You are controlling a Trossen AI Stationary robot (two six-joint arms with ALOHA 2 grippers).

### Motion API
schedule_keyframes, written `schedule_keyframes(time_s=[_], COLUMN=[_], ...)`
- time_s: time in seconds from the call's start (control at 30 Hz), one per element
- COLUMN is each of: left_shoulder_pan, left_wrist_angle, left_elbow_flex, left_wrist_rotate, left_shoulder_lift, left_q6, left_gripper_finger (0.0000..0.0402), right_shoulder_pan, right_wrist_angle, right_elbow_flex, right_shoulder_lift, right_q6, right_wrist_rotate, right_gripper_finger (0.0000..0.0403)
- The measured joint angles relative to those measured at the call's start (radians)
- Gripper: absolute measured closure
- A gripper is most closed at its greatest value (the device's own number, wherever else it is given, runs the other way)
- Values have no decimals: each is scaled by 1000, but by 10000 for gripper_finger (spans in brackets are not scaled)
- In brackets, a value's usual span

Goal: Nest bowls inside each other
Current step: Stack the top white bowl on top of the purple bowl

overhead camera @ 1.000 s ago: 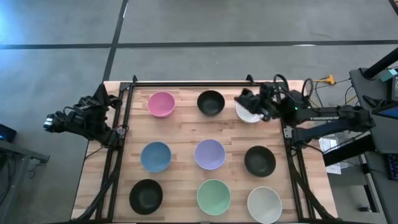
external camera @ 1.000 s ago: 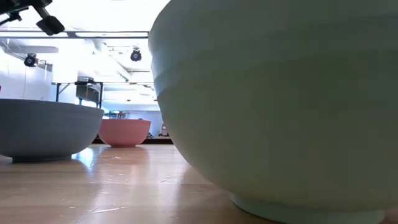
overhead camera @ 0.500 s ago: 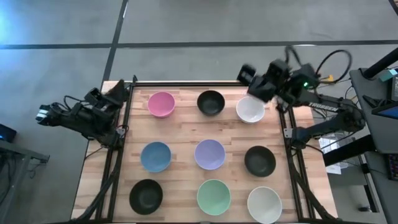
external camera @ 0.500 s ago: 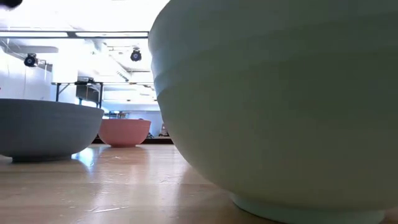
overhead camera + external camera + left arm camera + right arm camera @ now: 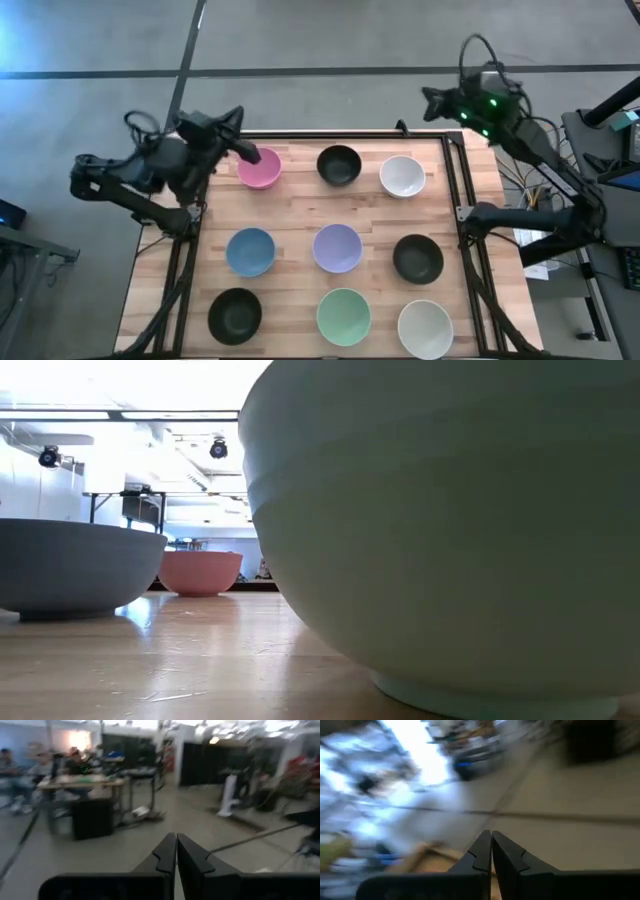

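Several small round bowls stand upright on their bases in three rows on the wooden table. The far row is a pink bowl (image 5: 261, 172), a black bowl (image 5: 339, 165) and a white bowl (image 5: 403, 176). The middle row is blue (image 5: 250, 251), lavender (image 5: 337, 247) and black (image 5: 417, 258). The near row is black (image 5: 235, 315), mint green (image 5: 343, 316) and white (image 5: 425, 329). My left gripper (image 5: 250, 155) is shut and held high over the pink bowl's far left rim, holding nothing. My right gripper (image 5: 430, 100) is shut with nothing in it, in the air beyond the table's far edge.
Dark frame rails (image 5: 195, 215) run along the table's left, right and far edges. The low view is mostly filled by the mint green bowl (image 5: 440, 530), with a dark bowl (image 5: 70, 565) and the pink bowl (image 5: 200, 572) behind. Cables and equipment (image 5: 600, 150) stand off the right edge.
My left gripper has risen from beyond the table's left edge and swung round toward the pink bowl, rolling as it went. My right gripper has left the far white bowl, going out past the table's far edge. No bowl has moved.
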Motion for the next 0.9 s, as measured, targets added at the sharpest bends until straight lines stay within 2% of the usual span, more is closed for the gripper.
schedule_keyframes(time_s=[0.07,0.13,0.2,0.33,0.4,0.47,0.67,0.77,0.9], left_shoulder_pan=[47,122,228,446,522,570,589,589,587], left_wrist_angle=[-257,-493,-674,-767,-761,-757,-759,-770,-861], left_elbow_flex=[57,93,96,55,33,15,-26,-33,-35], left_wrist_rotate=[49,191,367,737,910,1011,1047,1055,1098], left_shoulder_lift=[1,-4,-24,-34,-26,-9,58,87,109], left_q6=[-202,-385,-491,-492,-424,-342,-206,-178,-177], left_gripper_finger=[402,402,402,402,402,402,402,402,402], right_shoulder_pan=[41,73,91,102,102,103,165,203,244], right_wrist_angle=[-54,-100,-158,-356,-470,-562,-612,-589,-573], right_elbow_flex=[9,11,11,11,7,-4,-63,-97,-150], right_shoulder_lift=[-32,-48,-49,-1,47,102,234,271,307], right_q6=[-85,-142,-171,-73,-33,-25,-101,-156,-220], right_wrist_rotate=[86,143,167,142,45,-59,-298,-360,-387], right_gripper_finger=[394,394,394,394,394,394,393,379,337])
